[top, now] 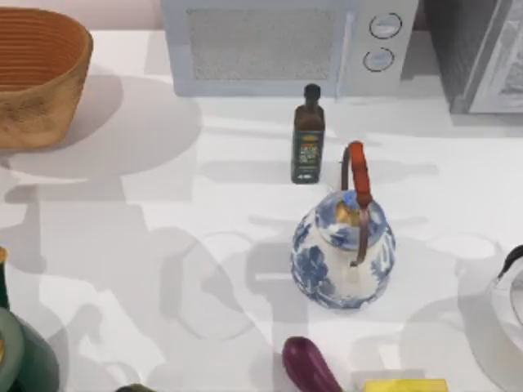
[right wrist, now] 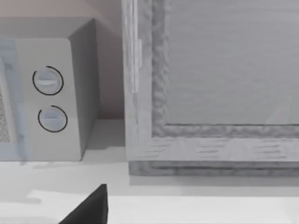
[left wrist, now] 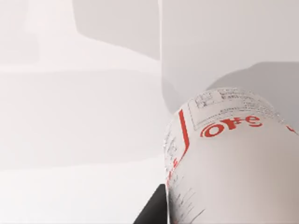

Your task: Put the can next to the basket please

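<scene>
1. Since the can [left wrist: 233,158] looms right against the left wrist camera, it is judged carried by the left gripper, though finger state cannot be told.
2. Light, thin-walled, slippery: it is best clamped mid-body.
3. The basket [top: 37,77] is seen at the table's far left.

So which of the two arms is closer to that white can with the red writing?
The left. The can sits right up against the left wrist camera. The right wrist camera faces the microwave instead, with no can nearby.

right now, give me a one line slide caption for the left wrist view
White can with red lettering looms close to the left wrist camera above the pale table.
</scene>
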You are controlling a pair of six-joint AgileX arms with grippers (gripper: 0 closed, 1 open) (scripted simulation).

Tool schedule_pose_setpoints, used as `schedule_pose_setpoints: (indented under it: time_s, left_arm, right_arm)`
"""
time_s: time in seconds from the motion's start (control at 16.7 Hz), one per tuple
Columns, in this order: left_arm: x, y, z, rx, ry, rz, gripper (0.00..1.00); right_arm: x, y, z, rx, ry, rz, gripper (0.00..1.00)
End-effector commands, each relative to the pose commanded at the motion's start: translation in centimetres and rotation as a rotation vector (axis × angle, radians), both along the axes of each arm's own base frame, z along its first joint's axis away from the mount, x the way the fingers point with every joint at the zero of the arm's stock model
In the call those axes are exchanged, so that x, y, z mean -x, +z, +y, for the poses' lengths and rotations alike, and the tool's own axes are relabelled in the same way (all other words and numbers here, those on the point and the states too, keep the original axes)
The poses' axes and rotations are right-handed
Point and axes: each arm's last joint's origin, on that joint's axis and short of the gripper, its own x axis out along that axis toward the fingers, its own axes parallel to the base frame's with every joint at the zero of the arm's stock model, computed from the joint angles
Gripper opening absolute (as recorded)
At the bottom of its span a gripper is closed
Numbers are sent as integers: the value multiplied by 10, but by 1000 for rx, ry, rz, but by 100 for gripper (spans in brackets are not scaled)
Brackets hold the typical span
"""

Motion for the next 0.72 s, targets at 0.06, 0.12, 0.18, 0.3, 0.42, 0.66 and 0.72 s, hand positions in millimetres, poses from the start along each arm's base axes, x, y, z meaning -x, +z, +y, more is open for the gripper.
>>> schedule_pose_setpoints:
  time_s: [0.06,0.12,0.18,0.3,0.42,0.66,0.72]
  left_arm:
    - [1,0,0,0,-1,1,0]
    - [3,0,1,-1,-2,4,0]
    - [5,-2,2,-2,1,8,0]
    - [3,-7,2,-4,4,7,0]
    - [0,-9,1,1,6,0,0]
    - [0,-9,1,1,6,0,8]
    - [0,-9,1,1,6,0,15]
  right_arm:
    - [0,0,0,0,0,0,100]
    - [0,0,0,0,0,0,100]
    - [0,0,0,0,0,0,100]
    - [0,0,0,0,0,0,100]
    - [0,0,0,0,0,0,100]
    - [0,0,0,0,0,0,100]
    - [0,0,0,0,0,0,100]
